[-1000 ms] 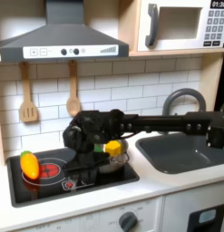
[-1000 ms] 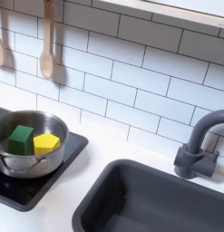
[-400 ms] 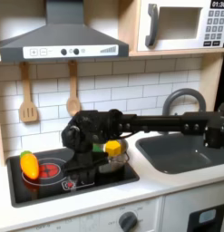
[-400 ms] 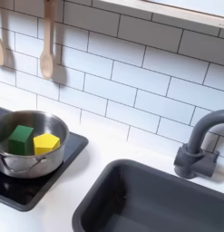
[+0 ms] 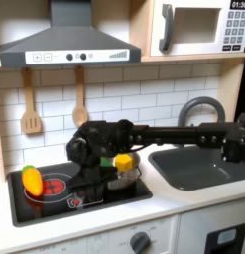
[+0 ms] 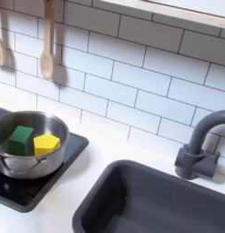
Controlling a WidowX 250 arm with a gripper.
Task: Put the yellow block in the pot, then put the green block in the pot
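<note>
In the second exterior view, nearest us, the dark sink basin filled the lower right with its grey faucet behind it. Beyond, on the black stovetop, the pot held both cubes: the green block and the yellow block sat side by side, touching, inside its walls. We found nothing shifted there over the last second; both blocks lay exactly as before.

In the first exterior view, the orange-yellow toy vegetable rested on the burner at the first exterior view's left. The gripper hung low beside the pot, the yellow cube showing just at its right. The arm had barely moved over the second. We could not tell how wide its claw stood or whether it held anything, the dark fingers merging with the arm.

We judged the task effectively finished, with only a retreat remaining. Farthest back, two wooden utensils hung on the tiled wall.
</note>
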